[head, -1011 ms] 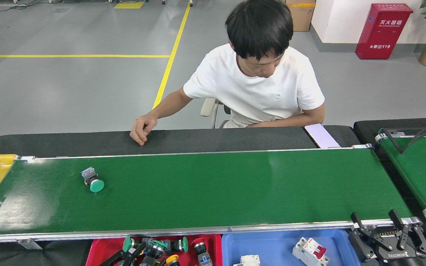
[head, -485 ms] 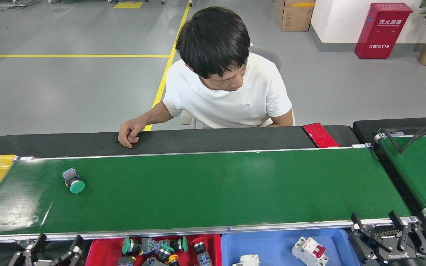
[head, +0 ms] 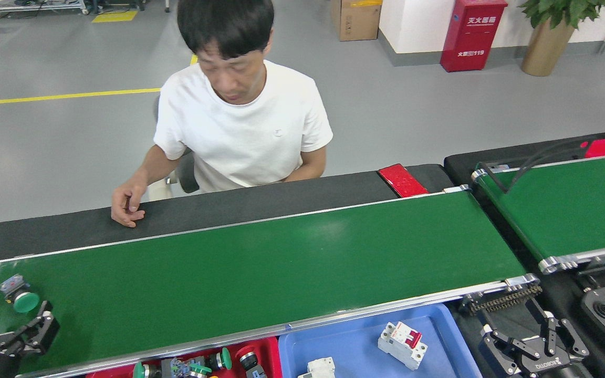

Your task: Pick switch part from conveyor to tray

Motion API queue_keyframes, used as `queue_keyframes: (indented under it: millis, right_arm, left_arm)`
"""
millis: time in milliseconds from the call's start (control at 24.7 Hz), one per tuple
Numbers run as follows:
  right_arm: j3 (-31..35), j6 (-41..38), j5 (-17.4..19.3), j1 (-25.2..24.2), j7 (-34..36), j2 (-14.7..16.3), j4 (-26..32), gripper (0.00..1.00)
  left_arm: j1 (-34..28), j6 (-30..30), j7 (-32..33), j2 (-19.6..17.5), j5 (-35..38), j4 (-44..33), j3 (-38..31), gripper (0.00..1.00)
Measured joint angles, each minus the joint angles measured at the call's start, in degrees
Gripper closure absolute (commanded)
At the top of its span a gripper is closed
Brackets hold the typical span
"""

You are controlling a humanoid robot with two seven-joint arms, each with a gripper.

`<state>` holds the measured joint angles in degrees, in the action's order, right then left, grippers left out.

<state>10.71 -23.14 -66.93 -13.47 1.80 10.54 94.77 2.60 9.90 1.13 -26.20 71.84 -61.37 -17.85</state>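
Green-capped switch part (head: 19, 296) sits on the conveyor (head: 260, 273) near its left end — lying on its side. The left gripper (head: 11, 328) hovers over the belt just beside it, fingers spread wide, holding nothing. The right gripper (head: 533, 338) waits off the belt's right end by the blue tray (head: 449, 336) — fingers apart, empty too.

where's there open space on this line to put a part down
Most of the conveyor is bare, from the green switch part by the left end effector to its right end. The blue tray has floor free beside the breaker. The red tray is crowded.
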Motion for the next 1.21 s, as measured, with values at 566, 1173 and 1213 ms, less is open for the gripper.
queue_keyframes:
  millis: [566,1173,1213]
  right_arm:
    - [0.0,-2.5,0.7,0.0,0.0,0.0,-1.5,0.00]
    - [7.4,-2.5,0.8,-3.2,1.1,-0.8,-1.7,0.00]
    - [7.8,-2.5,0.8,-3.3,1.2,-0.8,-1.7,0.00]
  left_arm:
    - [14.7,7.7,-2.1,-9.2,-0.5,27.7,5.3,0.98]
    - [-10.5,10.8,-3.8,3.1,-1.5,-22.2,5.0,0.95]
    - [-12.6,11.6,-4.3,3.9,-0.9,-25.9,6.0,0.94]
